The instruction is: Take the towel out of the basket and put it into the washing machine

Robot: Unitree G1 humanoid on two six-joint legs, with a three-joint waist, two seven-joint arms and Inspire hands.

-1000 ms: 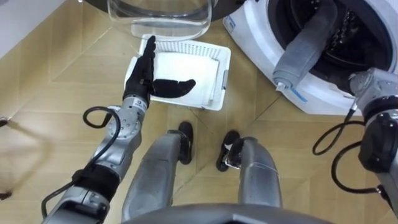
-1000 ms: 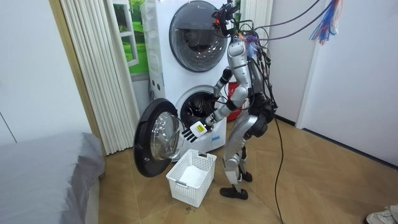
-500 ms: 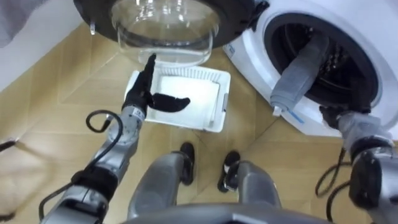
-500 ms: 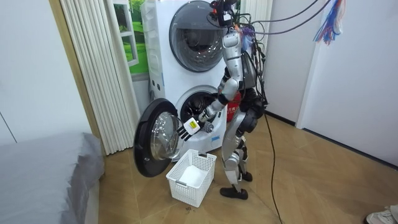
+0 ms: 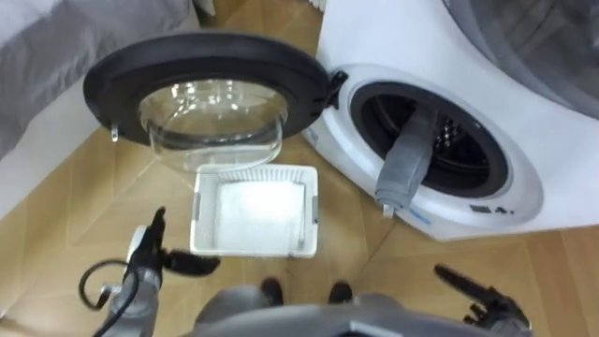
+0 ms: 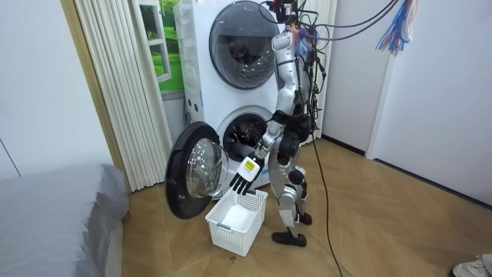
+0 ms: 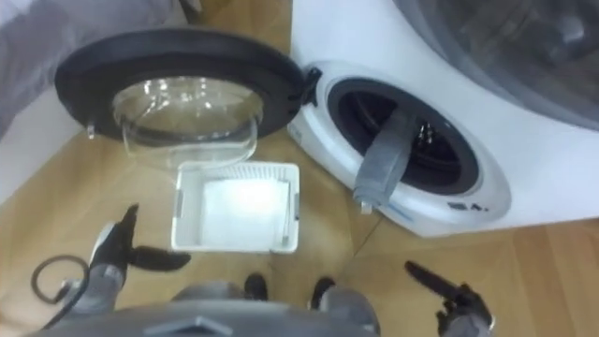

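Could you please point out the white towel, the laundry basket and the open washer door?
white towel (image 5: 257, 206): left eye view, middle of the cloth.
laundry basket (image 5: 253, 251): left eye view, near rim.
washer door (image 5: 201, 51): left eye view, dark frame's far edge.

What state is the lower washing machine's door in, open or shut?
Open. The round glass door stands wide to the left, leaving the drum opening exposed.

A wood floor meets white walls, pleated curtain, grey bed.
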